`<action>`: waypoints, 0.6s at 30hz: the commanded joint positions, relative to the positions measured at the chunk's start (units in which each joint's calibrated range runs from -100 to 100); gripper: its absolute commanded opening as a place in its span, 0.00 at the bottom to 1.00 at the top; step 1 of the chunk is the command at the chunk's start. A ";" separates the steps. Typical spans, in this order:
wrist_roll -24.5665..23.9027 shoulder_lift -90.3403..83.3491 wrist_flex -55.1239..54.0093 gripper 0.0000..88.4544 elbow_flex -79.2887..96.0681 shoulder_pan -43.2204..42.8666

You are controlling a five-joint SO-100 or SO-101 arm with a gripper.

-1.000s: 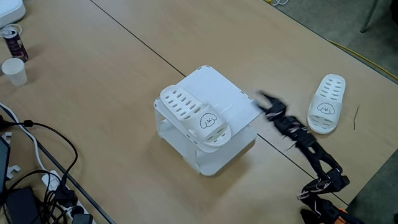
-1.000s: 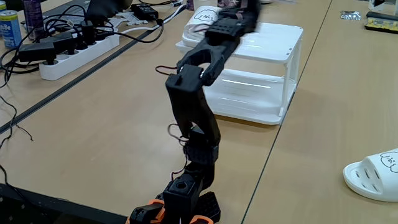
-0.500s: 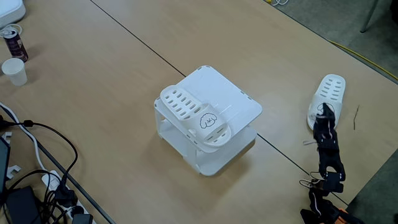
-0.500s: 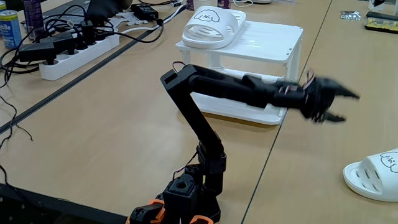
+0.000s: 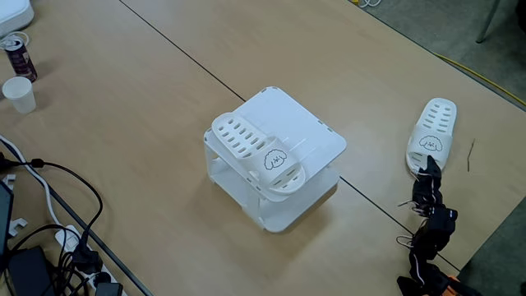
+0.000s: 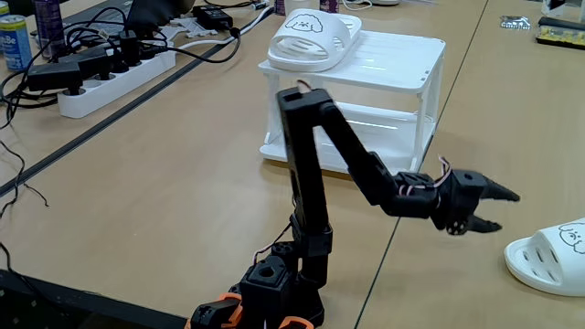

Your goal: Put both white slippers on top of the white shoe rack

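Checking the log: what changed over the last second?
The arm swung from the white shoe rack toward the slipper on the table and lowered; its gripper, open and empty, is now just short of it. Nothing grasped. The slipper on the rack stayed put.

Cut off at right edge of a fixed view: loose white slipper (image 6: 551, 260), only toe end visible. Arm base (image 5: 423, 284) cropped at bottom edge. Upper-left can (image 5: 16, 54) label too small to read.
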 commanded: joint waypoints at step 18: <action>0.42 27.19 -5.41 0.26 -30.06 0.56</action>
